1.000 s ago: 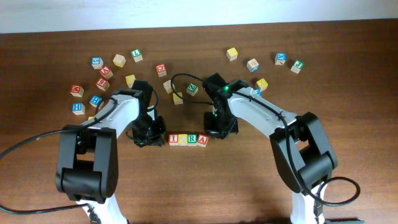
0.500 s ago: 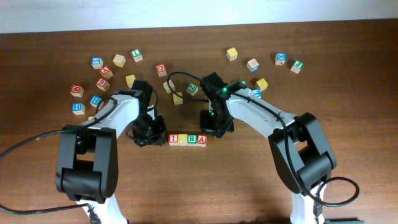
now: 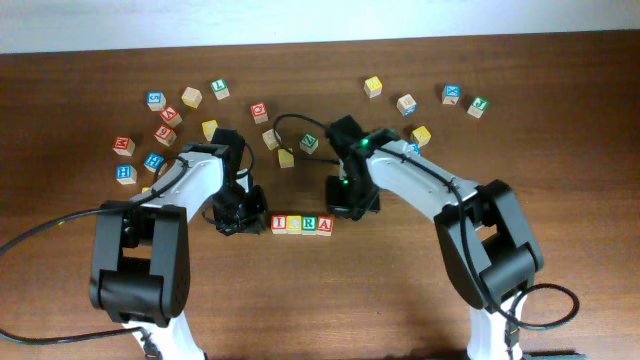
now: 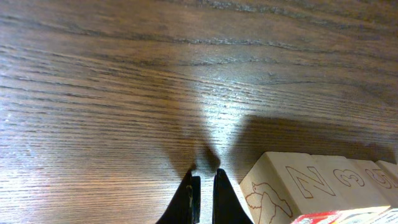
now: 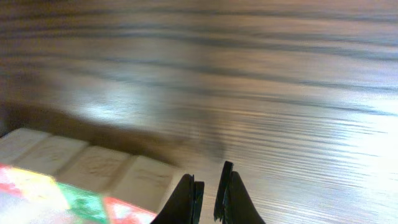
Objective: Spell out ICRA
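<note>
A row of lettered blocks (image 3: 302,224) lies at the table's middle front; I read I, a yellow-green block, R and A. My left gripper (image 3: 245,222) sits low on the table just left of the I end, shut and empty. In the left wrist view its fingers (image 4: 202,186) are almost together beside the row's end block (image 4: 280,190). My right gripper (image 3: 347,208) is just above and right of the A end, shut and empty. In the right wrist view its fingers (image 5: 210,186) stand next to the row (image 5: 93,171), which is blurred.
Several loose letter blocks lie at the back left (image 3: 165,115). More lie at the back right (image 3: 450,100), and a few sit between the arms (image 3: 285,150). The table's far edge runs along the top.
My right gripper has shifted a little toward the back, still close to the A end of the row. The left gripper and the row have not moved.
</note>
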You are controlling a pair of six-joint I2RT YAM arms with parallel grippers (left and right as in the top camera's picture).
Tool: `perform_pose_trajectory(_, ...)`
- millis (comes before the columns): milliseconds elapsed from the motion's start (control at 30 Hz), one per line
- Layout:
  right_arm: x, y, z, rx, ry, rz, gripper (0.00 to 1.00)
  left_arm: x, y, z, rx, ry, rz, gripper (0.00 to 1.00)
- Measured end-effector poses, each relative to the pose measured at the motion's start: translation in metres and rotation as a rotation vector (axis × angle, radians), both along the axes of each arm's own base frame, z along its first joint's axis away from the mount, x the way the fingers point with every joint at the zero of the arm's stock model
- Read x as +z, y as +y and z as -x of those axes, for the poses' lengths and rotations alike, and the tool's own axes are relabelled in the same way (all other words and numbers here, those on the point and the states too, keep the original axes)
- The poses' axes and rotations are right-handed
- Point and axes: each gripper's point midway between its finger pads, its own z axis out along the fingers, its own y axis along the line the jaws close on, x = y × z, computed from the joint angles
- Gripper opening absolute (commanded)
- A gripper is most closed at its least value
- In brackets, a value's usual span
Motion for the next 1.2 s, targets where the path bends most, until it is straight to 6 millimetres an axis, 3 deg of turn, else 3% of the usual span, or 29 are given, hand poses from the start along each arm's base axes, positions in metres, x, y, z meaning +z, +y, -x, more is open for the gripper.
perform_pose_trajectory(67,-0.001,-0.028,-0.005,-0.05,0.03,0.036,0.06,0.0,0.0,0.0,0.0,0.0,0.0,0.02)
perform_pose_trajectory(133,-0.003,-0.038,0.008,-0.043,0.084,0.062,0.06,0.0,0.0,0.0,0.0,-0.001,0.001,0.02)
perform_pose_trajectory(400,-0.009,0.013,0.015,0.045,0.007,-0.004,0.06,0.0,-0.009,0.001,-0.026,-0.008,0.005,0.02)
perform_pose_trajectory(533,-0.009,0.015,0.014,0.043,0.002,-0.012,0.06,0.0,-0.018,0.004,-0.055,-0.008,0.005,0.02)
perform_pose_trajectory(1000,-0.009,0.018,0.011,0.042,-0.011,-0.025,0.05,0.0,-0.017,0.004,-0.055,-0.008,0.0,0.0)
perform_pose_trajectory(1200,-0.009,0.01,0.016,0.032,0.016,0.016,0.14,0.0,-0.011,0.004,-0.054,-0.008,-0.027,0.0)
